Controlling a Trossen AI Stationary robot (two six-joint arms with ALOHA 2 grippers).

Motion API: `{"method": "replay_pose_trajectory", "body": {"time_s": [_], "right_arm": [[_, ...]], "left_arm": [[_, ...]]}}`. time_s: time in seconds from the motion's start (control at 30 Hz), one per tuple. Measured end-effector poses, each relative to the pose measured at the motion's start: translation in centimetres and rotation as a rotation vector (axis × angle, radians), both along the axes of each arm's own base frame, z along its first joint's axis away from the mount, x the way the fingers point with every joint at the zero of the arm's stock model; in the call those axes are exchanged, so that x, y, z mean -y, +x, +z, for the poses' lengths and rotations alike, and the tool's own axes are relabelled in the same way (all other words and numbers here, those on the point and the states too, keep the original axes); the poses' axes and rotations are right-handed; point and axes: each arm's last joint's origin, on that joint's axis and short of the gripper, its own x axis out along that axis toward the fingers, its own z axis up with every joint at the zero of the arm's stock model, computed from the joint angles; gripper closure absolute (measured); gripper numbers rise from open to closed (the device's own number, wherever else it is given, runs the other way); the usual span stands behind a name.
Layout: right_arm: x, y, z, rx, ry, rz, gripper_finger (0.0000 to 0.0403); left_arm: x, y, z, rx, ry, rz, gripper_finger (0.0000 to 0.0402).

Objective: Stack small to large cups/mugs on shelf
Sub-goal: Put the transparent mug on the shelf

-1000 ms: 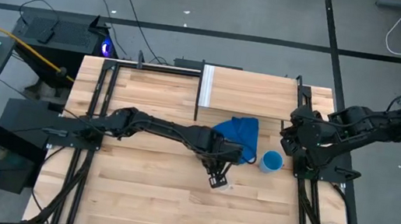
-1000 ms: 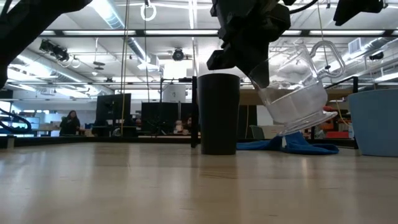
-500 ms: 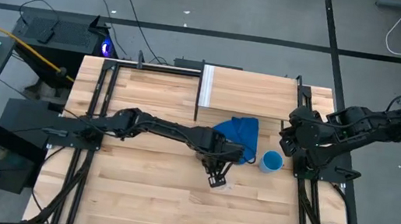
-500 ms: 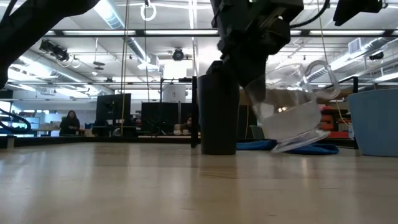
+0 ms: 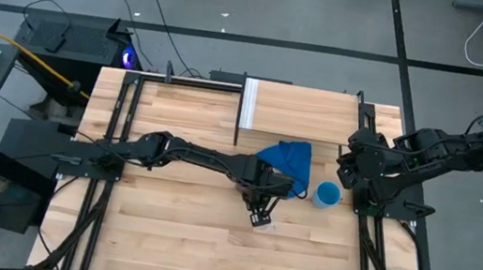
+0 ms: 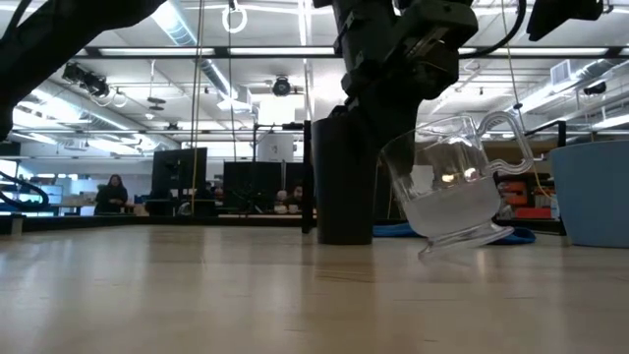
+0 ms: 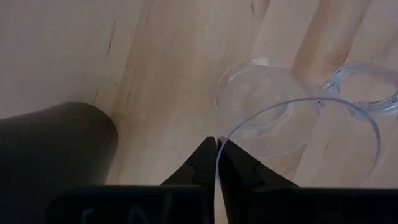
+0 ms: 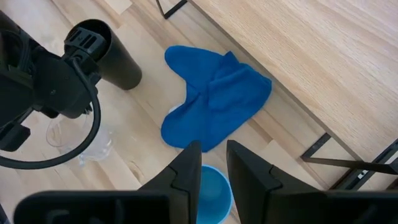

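Clear glass (image 6: 452,182), tilted at centre frame, is pinched by its rim in your left gripper (image 7: 216,146); the shelf (image 5: 306,112) at upper centre holds nothing, so all stacking remains.

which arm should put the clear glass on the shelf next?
Left. Its hand is shut on the rim of the clear glass, tilted above the table. The right hand is empty, over the blue cup.

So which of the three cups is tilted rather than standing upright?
The clear glass, pinched at its rim by the left gripper, leans over near the table. The black tumbler and the blue cup both stand upright on the table.
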Motion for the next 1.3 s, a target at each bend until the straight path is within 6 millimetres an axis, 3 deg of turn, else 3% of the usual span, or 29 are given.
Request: {"method": "replay_pose_trajectory", "body": {"time_s": [0.5,0.9,1.3], "right_arm": [[0.0,0.0,0.0,0.000,-0.001,0.000,0.0318],[0.0,0.0,0.0,0.000,0.000,0.000,0.0318],[0.0,0.0,0.0,0.000,0.000,-0.001,0.0318]], "left_arm": [[0.1,0.5,0.1,0.049,-0.043,-0.004,0.0358],[0.3,0.8,0.3,0.082,-0.086,-0.012,0.0309],[-0.3,0.8,3.9,0.198,-0.099,0.003,0.0285]]}}
